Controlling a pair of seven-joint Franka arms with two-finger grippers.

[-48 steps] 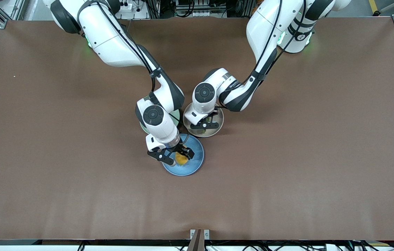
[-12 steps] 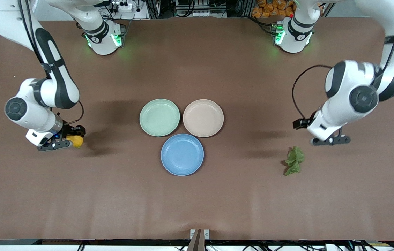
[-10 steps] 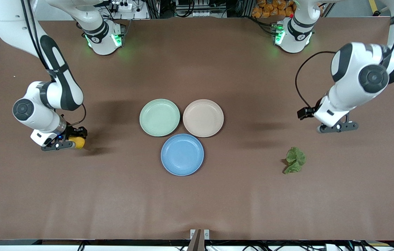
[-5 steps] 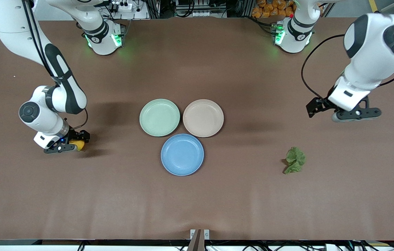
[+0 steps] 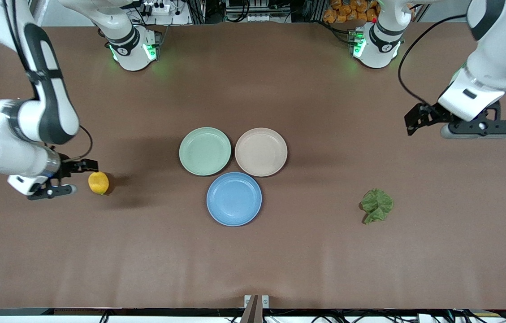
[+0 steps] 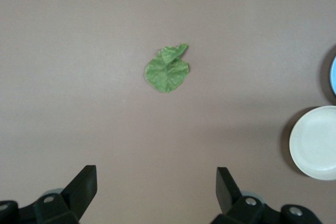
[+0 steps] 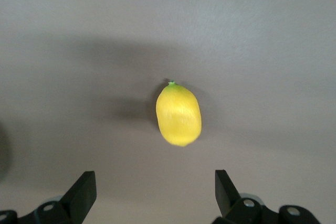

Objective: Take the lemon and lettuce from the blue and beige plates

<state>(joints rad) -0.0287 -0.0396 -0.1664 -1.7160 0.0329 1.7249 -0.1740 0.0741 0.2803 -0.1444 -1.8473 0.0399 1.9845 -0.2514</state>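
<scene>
The lemon lies on the bare table toward the right arm's end, and shows in the right wrist view. My right gripper is open and empty, up in the air beside the lemon. The lettuce lies on the bare table toward the left arm's end, and shows in the left wrist view. My left gripper is open and empty, raised over the table. The blue plate and the beige plate hold nothing; the beige plate's edge shows in the left wrist view.
A mint-green plate sits beside the beige plate, toward the right arm's end. The three plates cluster mid-table on the brown cover. The arm bases stand along the table's edge farthest from the front camera.
My right gripper has opened, let go of the lemon on the table and drawn back from it. My left gripper has kept rising away from the lettuce, which lies still.
</scene>
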